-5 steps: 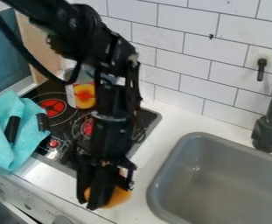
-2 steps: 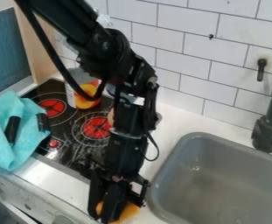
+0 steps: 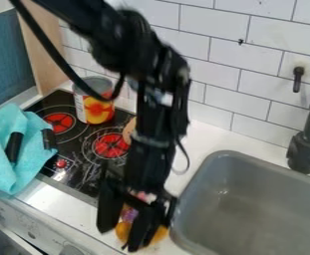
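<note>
The gripper [image 3: 118,239] hangs low over the white counter at the front, between the stove and the sink, its two fingers spread apart. An orange, rounded thing [image 3: 122,231] lies on the counter under and between the fingers and is partly covered by them. A small pink and purple patch [image 3: 129,214] shows in the gap just above it. Whether the fingers touch the orange thing, I cannot tell.
A can [image 3: 97,108] stands at the back of the black stovetop [image 3: 84,175]. A turquoise cloth [image 3: 9,172] with black pieces covers its left side. A tan thing [image 3: 128,130] is half behind the arm. The grey sink [image 3: 250,199] and black faucet [image 3: 309,142] are at right.
The gripper shifted slightly right with the orange thing, then its fingers spread wider. The arm's upper part has also moved right overall, uncovering the can and a stove ring.
</note>
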